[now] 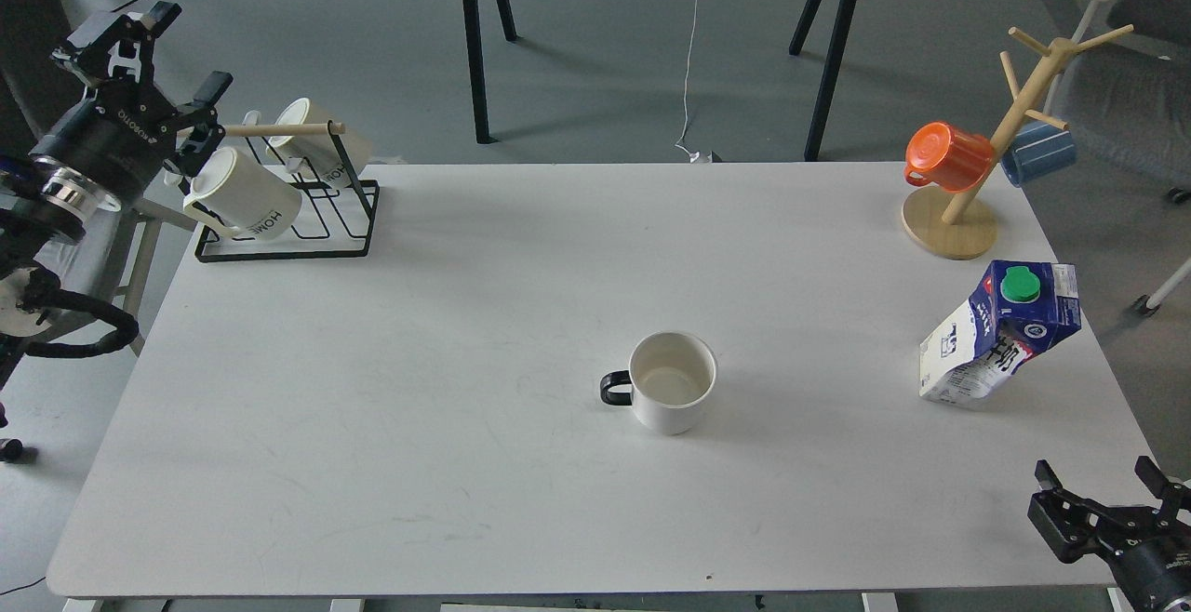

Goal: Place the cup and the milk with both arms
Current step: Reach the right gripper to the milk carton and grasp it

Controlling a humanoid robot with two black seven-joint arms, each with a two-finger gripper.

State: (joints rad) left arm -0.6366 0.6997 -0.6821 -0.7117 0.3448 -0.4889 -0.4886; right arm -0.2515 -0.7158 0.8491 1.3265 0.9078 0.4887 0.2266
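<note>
White ceramic mug (672, 394), black handle leftward, stands mid-table; dented blue-and-white carton (1000, 333) stands near the right edge. My left pincer (172, 59) and right pincer (1101, 482), both spread, hold nothing.

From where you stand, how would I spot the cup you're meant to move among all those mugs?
Look at the white table: the cup stands alone near its middle, upright and empty. Unlike the cream mugs on the wire rack or the orange mug hung on the wooden tree, it is white with a black handle.
</note>
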